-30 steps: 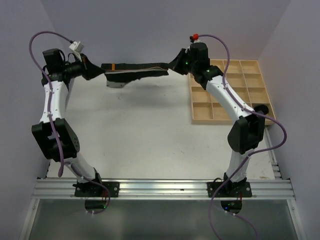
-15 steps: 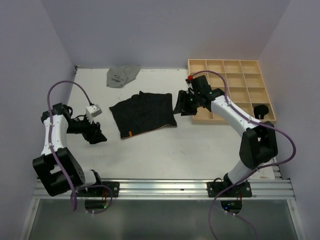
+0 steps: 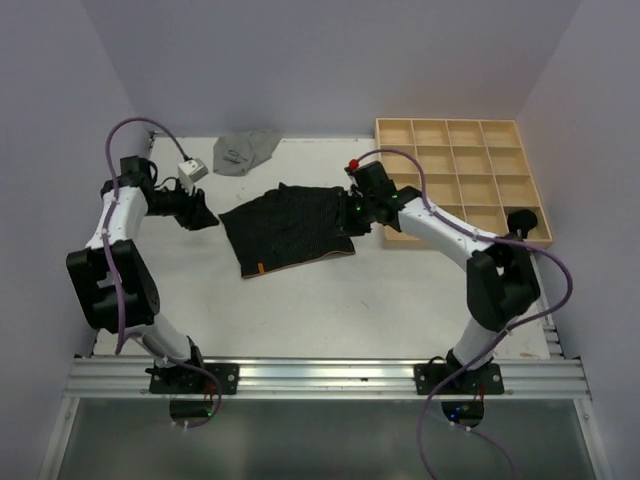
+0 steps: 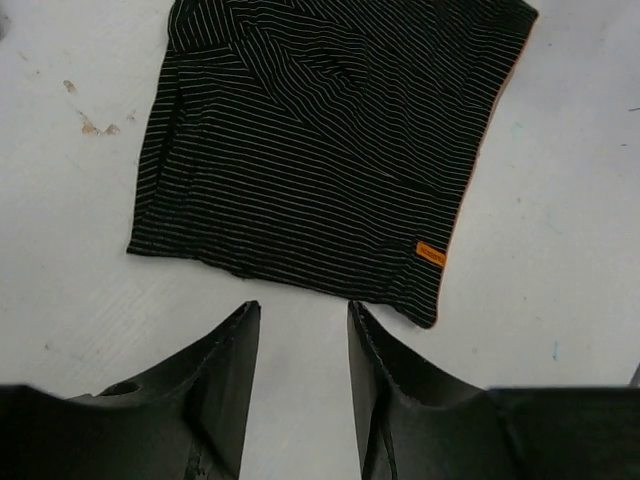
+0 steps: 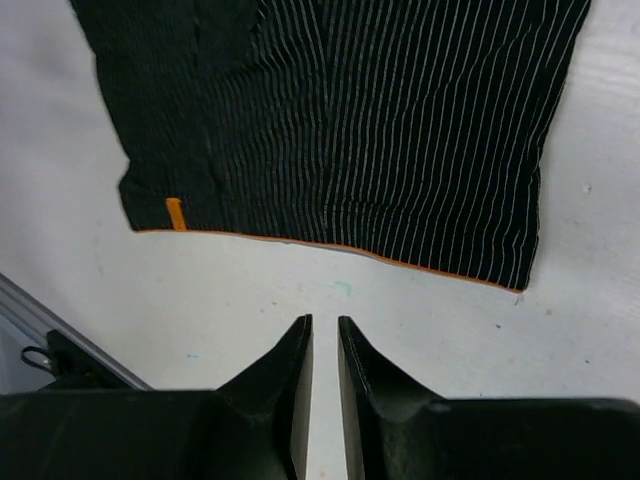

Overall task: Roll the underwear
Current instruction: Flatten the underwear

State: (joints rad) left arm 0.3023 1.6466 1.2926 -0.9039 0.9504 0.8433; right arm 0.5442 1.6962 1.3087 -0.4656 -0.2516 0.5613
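Observation:
A black pin-striped underwear [image 3: 288,228] with an orange tag lies spread flat on the white table. It fills the upper part of the left wrist view [image 4: 330,150] and of the right wrist view [image 5: 350,130]. My left gripper [image 3: 205,215] hovers just off the cloth's left edge, open, with only bare table between its fingers [image 4: 303,310]. At the cloth's right edge my right gripper [image 3: 352,210] has its jaws a narrow gap apart with nothing in them [image 5: 325,322]. Another underwear, plain grey [image 3: 245,150], lies crumpled at the back.
A wooden grid tray [image 3: 448,121] stands at the back right, close behind the right arm. A dark bundle [image 3: 522,219] rests at its right edge. Walls close in on the left, back and right.
A second ago both grippers held the black underwear stretched in the air at the back. It was let go and now lies flat, with both grippers close to its side edges.

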